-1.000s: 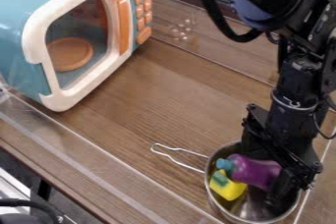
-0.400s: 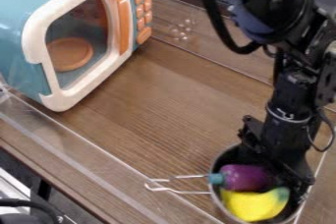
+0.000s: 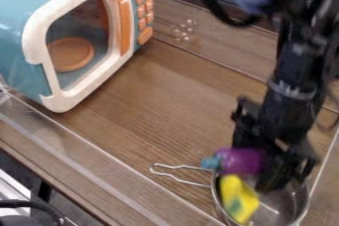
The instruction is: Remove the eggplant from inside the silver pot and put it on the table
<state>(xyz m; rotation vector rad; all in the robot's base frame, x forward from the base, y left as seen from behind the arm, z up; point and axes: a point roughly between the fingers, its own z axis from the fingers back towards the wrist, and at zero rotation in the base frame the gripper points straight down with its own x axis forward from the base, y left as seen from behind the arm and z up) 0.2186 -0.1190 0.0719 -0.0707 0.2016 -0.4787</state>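
Note:
The purple eggplant [image 3: 243, 159], its blue-green stem pointing left, hangs just above the left rim of the silver pot [image 3: 281, 210] at the bottom right. My gripper [image 3: 265, 163] comes down from above and is shut on the eggplant; the picture is blurred by motion. A yellow toy [image 3: 236, 196] lies inside the pot. The pot's thin wire handle [image 3: 177, 170] sticks out to the left over the brown wooden table [image 3: 159, 101]. The pot's near side is cut off by the picture's edge and its right side partly hidden by the arm.
A blue-and-white toy microwave [image 3: 77, 37] with its door shut stands at the back left. Clear plastic edging [image 3: 66, 146] runs along the table's front-left side. A small clear object [image 3: 185, 30] lies near the far edge.
My gripper has shut on the eggplant and risen with it, so the eggplant now hangs above the pot's rim instead of lying inside. The yellow toy has shifted within the pot.

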